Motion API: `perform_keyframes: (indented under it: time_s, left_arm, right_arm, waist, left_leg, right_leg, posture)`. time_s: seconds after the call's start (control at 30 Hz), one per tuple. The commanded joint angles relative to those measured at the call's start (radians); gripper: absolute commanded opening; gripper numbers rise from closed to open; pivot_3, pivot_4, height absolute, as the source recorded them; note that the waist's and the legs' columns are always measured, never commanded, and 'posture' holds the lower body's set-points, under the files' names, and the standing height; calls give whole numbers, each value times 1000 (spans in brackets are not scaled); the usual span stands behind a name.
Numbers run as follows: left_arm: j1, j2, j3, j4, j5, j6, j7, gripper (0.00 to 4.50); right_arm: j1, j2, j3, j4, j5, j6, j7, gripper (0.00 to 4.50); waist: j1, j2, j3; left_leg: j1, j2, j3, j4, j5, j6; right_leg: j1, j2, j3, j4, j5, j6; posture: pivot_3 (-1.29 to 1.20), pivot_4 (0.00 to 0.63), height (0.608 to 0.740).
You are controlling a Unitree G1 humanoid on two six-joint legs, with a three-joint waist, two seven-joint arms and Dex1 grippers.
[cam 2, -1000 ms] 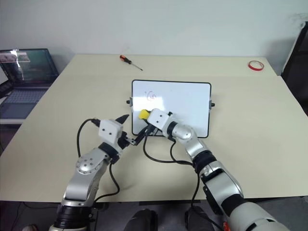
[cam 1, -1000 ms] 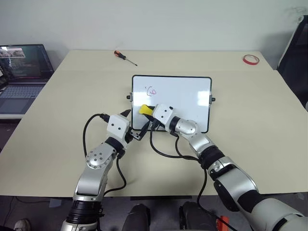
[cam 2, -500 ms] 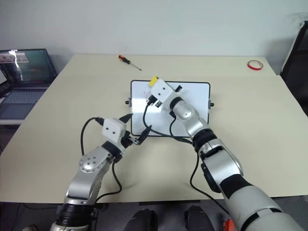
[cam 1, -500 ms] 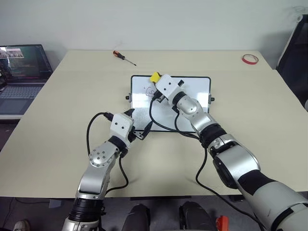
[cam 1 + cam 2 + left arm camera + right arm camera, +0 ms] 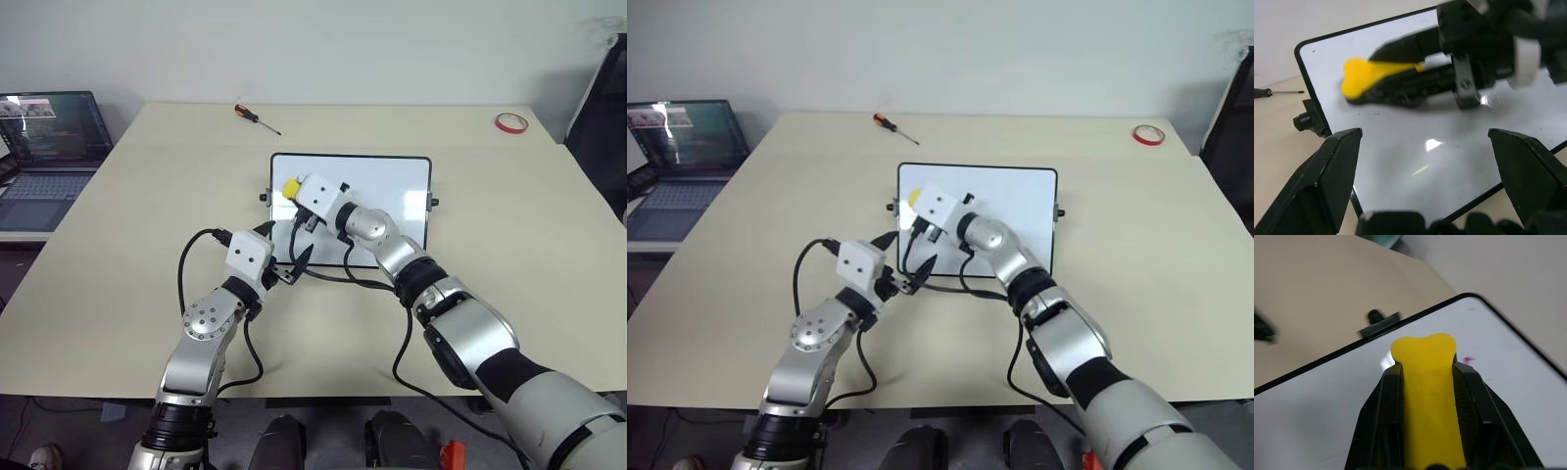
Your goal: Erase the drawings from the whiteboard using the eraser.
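The whiteboard point(image 5: 392, 196) lies flat in the middle of the table, black-framed with a knob point(image 5: 1303, 121) on its left short side. My right gripper point(image 5: 294, 191) is shut on the yellow eraser point(image 5: 291, 187), holding it over the board's far left corner. In the right wrist view the eraser point(image 5: 1427, 382) sits between both fingers point(image 5: 1386, 416). Of the drawings, a tiny red speck point(image 5: 1467, 360) shows beside the eraser's tip. My left gripper point(image 5: 289, 262) stands open at the board's near left corner, its fingers point(image 5: 1332, 181) spread wide with nothing between them.
An orange-handled screwdriver point(image 5: 255, 117) lies at the table's far side. A red tape ring point(image 5: 509, 121) sits at the far right. An open laptop point(image 5: 44, 147) stands on a side table to the left. A black chair point(image 5: 602, 117) is beyond the right edge.
My right gripper swept the eraser from the board's near left part up to its far edge, then back to the far left corner. The red scribble seen there earlier no longer shows. The left arm stayed still.
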State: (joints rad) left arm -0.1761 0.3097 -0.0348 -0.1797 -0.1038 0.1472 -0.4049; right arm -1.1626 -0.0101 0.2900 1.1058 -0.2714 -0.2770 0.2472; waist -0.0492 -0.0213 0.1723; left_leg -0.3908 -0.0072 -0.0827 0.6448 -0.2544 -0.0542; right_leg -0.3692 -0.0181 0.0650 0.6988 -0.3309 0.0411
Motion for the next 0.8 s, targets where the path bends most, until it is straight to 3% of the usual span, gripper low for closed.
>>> perform_keyframes:
  time_s: [0.03,0.2,0.43,0.63,0.8]
  left_arm:
    - [-18,-6,-2,-11,-2,-12,-2,4500]
    - [-22,-6,-8,-3,-3,-17,-10,4500]
    - [-14,-4,-8,-16,-8,-14,-16,4500]
    - [-33,-11,-20,-9,-12,-8,-30,4500]
    - [-110,-22,-44,34,-27,-2,-67,4500]
  right_arm:
    - [-21,-47,-33,32,-16,27,-94,1075]
    - [-10,-42,-24,22,-28,20,-92,1075]
    - [122,-39,-41,-120,31,-6,51,1075]
    - [339,-96,-73,-506,120,74,170,1075]
    - [470,-183,-122,-907,176,344,234,1075]
  waist:
    - [6,0,0]
    - [6,0,0]
    - [3,0,0]
    - [7,0,0]
    - [16,0,0]
  left_leg:
    - [0,0,0,0,0,0]
    - [0,0,1,-1,0,0]
    - [0,0,1,-1,0,0]
    - [-2,0,0,0,0,0]
    - [-7,0,-1,0,0,0]
  right_leg:
    - [0,0,0,0,0,0]
    - [0,0,0,-1,0,0]
    - [0,0,0,-1,0,0]
    - [-1,0,0,-1,0,0]
    - [-5,0,-1,-2,0,0]
  posture:
    - [0,150,740]
    - [0,150,740]
    - [0,150,740]
    - [0,150,740]
    - [0,150,740]
